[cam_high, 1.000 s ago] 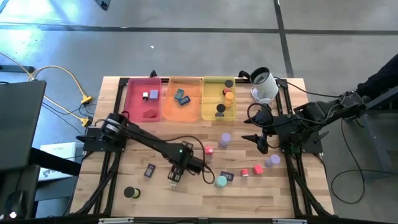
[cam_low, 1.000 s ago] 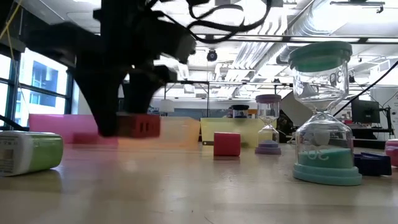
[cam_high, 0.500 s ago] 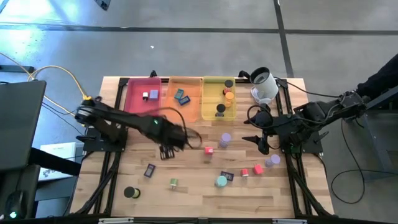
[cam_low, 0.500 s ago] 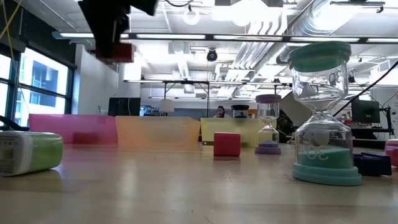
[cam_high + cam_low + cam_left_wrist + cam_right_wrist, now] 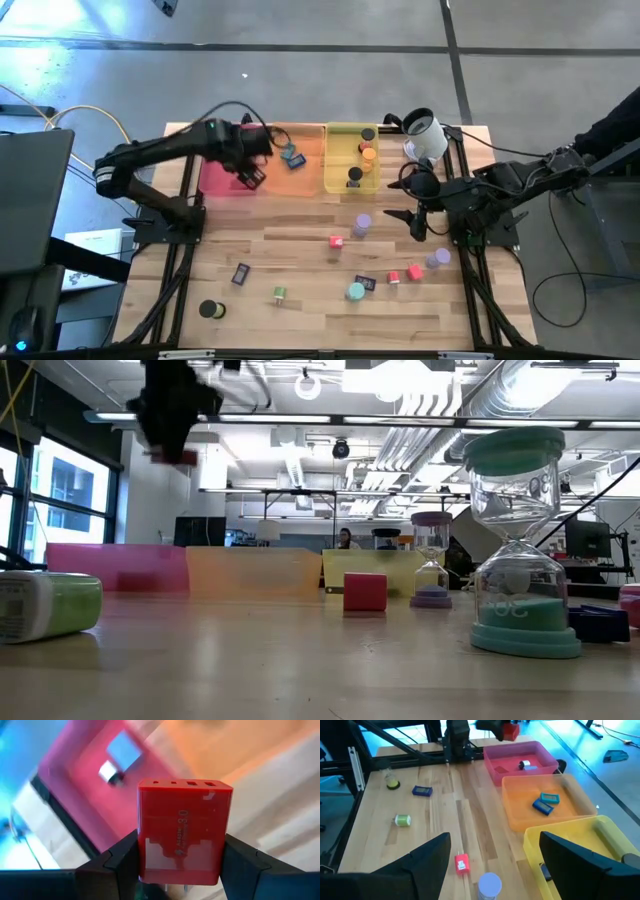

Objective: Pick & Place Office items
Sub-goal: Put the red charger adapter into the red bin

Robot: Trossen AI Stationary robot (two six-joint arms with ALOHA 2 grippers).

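Left gripper [image 5: 250, 172] is raised above the pink tray [image 5: 215, 175], at about 10 o'clock on the surface [image 5: 300, 300], its fingers clamped on both sides of a red charger block [image 5: 182, 832] that sits squarely between them. Right gripper [image 5: 415, 222] waits at about 3 o'clock, fingers spread wide and holding nothing; a pink cube [image 5: 336, 241] lies well off at its 9 o'clock.

The dark left arm reaches from its base at the table's left edge toward the far side, its two-finger left gripper [image 5: 250, 176] raised above the surface, the dark fingers [image 5: 117, 862] pressed against both sides of a red plastic block with small ports [image 5: 182, 832]. The dark right arm is folded near the table's right edge, its right gripper [image 5: 413, 226] raised with the two fingers [image 5: 427, 855] spread wide apart
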